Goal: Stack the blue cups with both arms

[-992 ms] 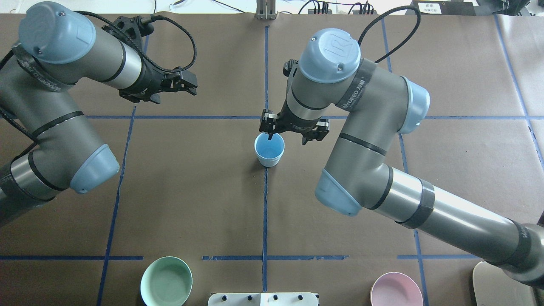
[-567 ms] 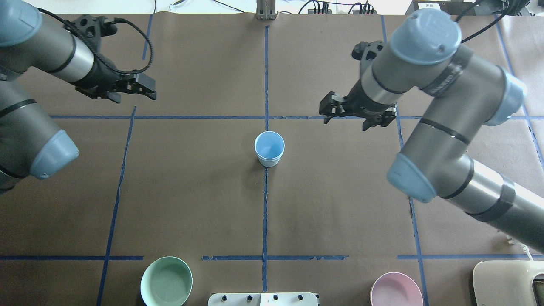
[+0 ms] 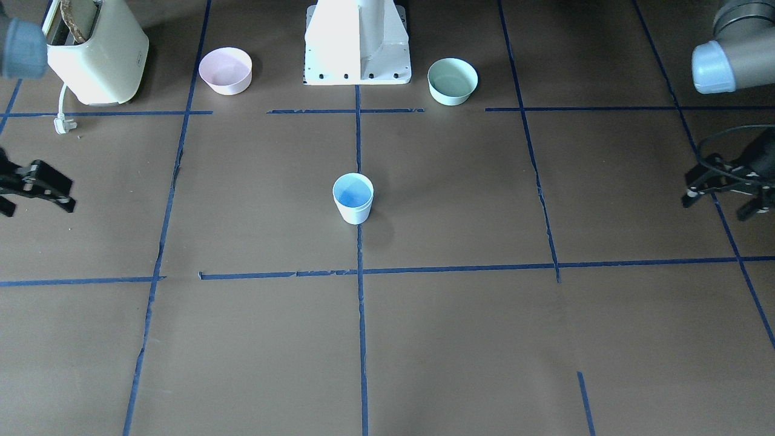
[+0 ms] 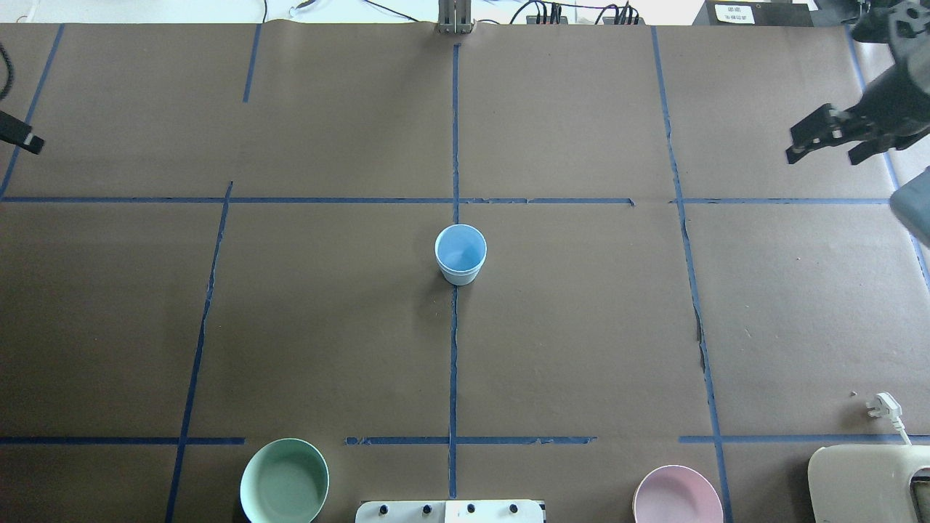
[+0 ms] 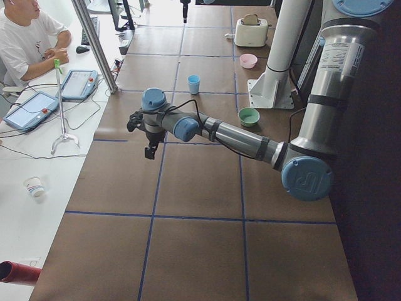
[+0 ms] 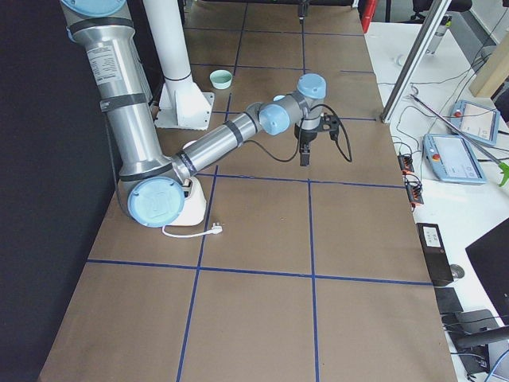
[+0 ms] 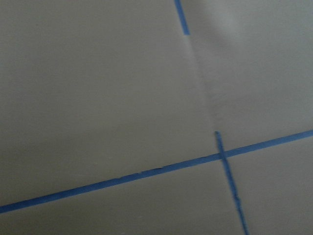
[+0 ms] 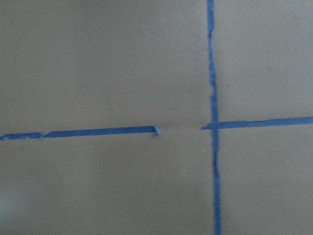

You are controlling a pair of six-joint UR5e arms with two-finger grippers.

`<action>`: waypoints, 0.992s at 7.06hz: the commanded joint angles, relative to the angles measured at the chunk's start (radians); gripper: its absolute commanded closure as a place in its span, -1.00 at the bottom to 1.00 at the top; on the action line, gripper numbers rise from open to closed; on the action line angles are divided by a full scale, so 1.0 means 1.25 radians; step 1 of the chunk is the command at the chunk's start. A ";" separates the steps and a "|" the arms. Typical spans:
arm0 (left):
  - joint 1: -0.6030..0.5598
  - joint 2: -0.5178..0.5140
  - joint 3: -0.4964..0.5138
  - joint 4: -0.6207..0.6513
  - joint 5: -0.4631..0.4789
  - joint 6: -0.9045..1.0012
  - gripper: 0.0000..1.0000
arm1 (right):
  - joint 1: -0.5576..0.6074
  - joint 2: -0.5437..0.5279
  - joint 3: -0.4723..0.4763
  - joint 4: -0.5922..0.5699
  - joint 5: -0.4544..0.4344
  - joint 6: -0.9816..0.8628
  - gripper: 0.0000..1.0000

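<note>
Overhead exterior | left gripper (image 3: pixel 714 208), right gripper (image 4: pixel 822 156) both spread, empty, retreated from centre | blue cups (image 4: pixel 461 254) stand alone, seemingly nested | task likely done

Pale-blue cup (image 4: pixel 460 254) upright, mouth up, standing on central blue tape line (image 4: pixel 453 349)

The overhead camera sits behind the robot and looks forward and down, with the base (image 4: pixel 450 511) at its bottom edge. The front camera faces it from across the table (image 3: pixel 484 339), with the base at the top. Both show the cup (image 4: pixel 460 254), green bowl (image 4: pixel 284 481) and pink bowl (image 4: pixel 677 495). The side cameras look along the table from each end. The wrist cameras are well above the table and see only tape (image 7: pixel 146 173).
</note>
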 commanded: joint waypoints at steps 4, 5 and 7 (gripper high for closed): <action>-0.228 -0.082 0.229 0.086 -0.064 0.194 -1.00 | 0.228 -0.036 -0.269 0.003 0.040 -0.460 -1.00; -0.221 -0.084 0.237 0.110 -0.060 0.192 -1.00 | 0.229 -0.042 -0.268 0.005 0.043 -0.462 -1.00; -0.187 -0.083 0.242 0.110 -0.067 0.224 -1.00 | 0.226 -0.029 -0.275 0.006 0.033 -0.463 -1.00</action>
